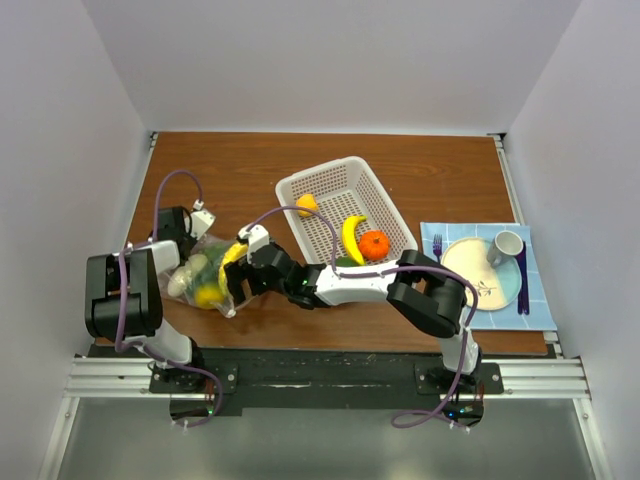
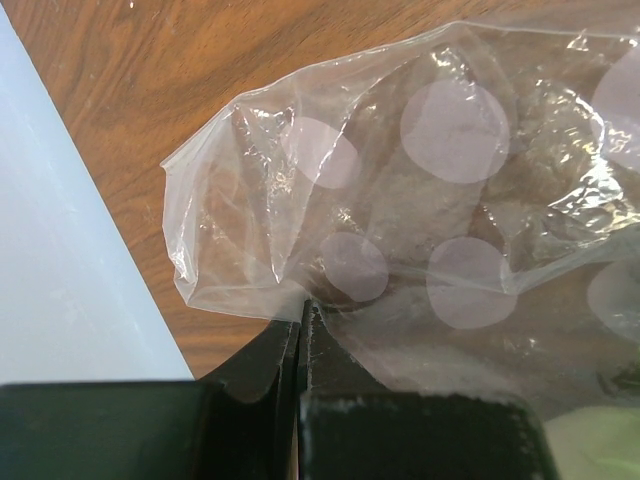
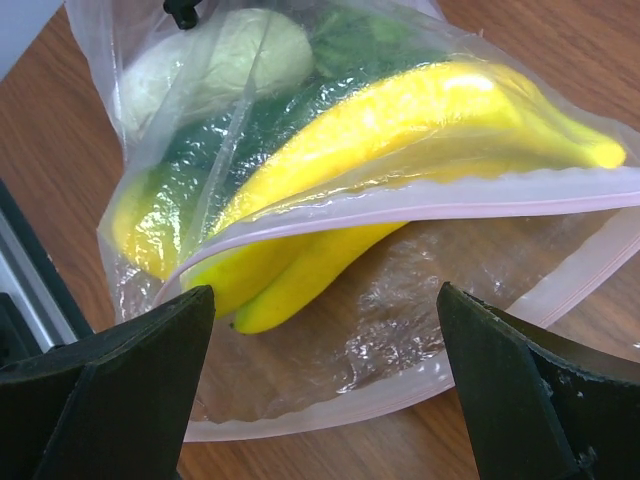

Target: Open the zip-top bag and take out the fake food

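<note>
1. Brown wooden worktop (image 1: 240, 165) between white walls; I see the bag (image 1: 200, 275) lying at its near left.
2. On the left wrist view, my left claw (image 2: 300, 325) is pressed together, pinching an edge of the bag.
3. At the bag's open mouth, my right claw (image 3: 322, 300) is spread wide and grips nothing.
4. Food (image 3: 330, 150) inside the bag: a banana (image 3: 420, 110), a green piece (image 3: 190, 170), a whitish piece (image 3: 230, 50).
5. Right of the bag, the basket (image 1: 300, 190) holds a second banana (image 1: 352, 238), an orange (image 1: 374, 245) and a small yellow piece (image 1: 307, 204).
</note>
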Action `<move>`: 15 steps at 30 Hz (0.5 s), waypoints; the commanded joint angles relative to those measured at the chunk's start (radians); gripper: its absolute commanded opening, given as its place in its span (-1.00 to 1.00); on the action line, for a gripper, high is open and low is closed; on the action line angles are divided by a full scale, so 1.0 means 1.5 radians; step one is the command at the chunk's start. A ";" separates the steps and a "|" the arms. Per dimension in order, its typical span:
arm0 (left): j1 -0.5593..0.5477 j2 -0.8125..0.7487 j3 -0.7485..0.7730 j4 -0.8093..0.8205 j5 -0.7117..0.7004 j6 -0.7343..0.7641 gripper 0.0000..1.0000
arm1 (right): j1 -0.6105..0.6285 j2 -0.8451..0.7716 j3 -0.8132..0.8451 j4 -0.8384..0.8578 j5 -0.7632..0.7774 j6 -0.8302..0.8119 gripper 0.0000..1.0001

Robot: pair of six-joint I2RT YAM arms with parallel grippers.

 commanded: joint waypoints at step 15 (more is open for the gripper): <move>0.007 0.001 -0.042 -0.103 0.057 -0.037 -1.00 | 0.000 0.063 0.125 -0.036 0.037 0.009 0.97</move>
